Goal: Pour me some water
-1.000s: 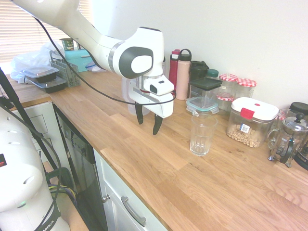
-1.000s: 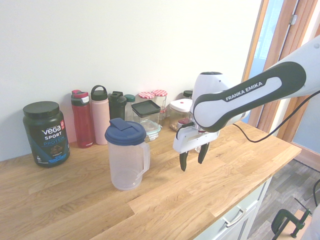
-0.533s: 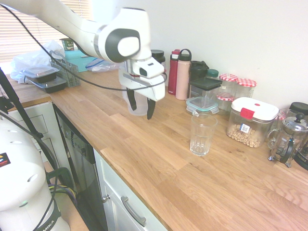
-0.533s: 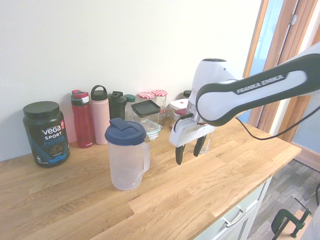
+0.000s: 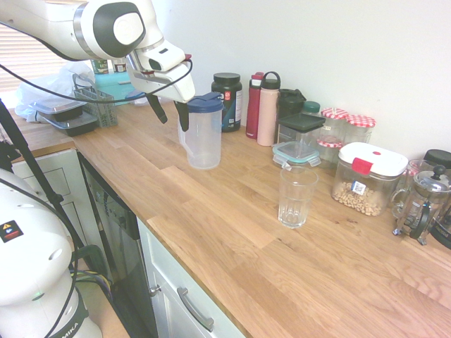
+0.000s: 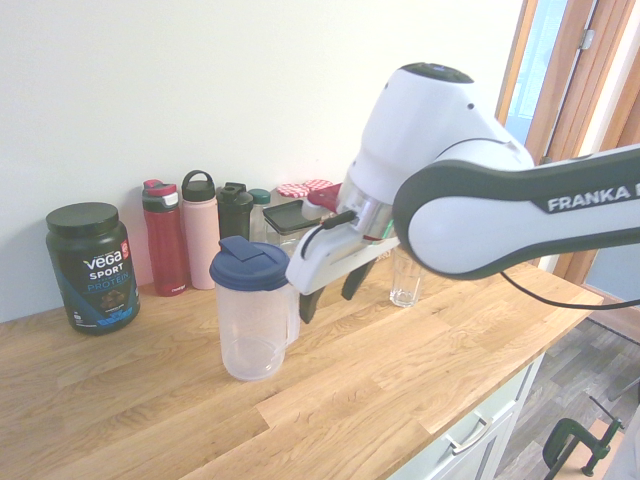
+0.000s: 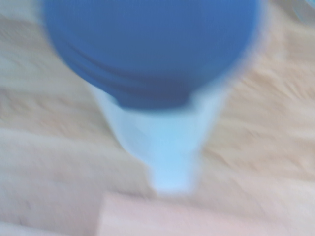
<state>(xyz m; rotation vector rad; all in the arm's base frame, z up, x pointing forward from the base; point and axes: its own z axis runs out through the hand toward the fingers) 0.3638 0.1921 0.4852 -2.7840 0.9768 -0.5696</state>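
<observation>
1. Blue-lidded clear jug (image 5: 204, 131) stands upright on the wooden bench (image 5: 232, 232), near the row of bottles by the wall; the drinking glass (image 5: 296, 196) stands well apart from it, toward the storage jars. The pincer (image 5: 170, 113) hangs spread wide and empty, tilted downward, just beside the jug's handle side and touching nothing that I can make out.
2. Coming in crooked is the first risk: one finger could strike the lid (image 6: 250, 264) or the wall of the jug and shove or tip it, since the jug looks light and I cannot tell how much water is in it.
3. A grip on the smooth plastic body instead of the handle (image 6: 293, 312) might slip once the jug is lifted and tilted.
4. If knocked toward the wall, the jug could bump the black tub (image 5: 227, 101) or the red bottle (image 5: 254, 105) close behind it.
5. The lid appears closed; if its spout stays covered, tilting may yield nothing, or the lid may pop off and flood the glass.
6. Pouring into the narrow, light glass could spill water or topple it.
</observation>
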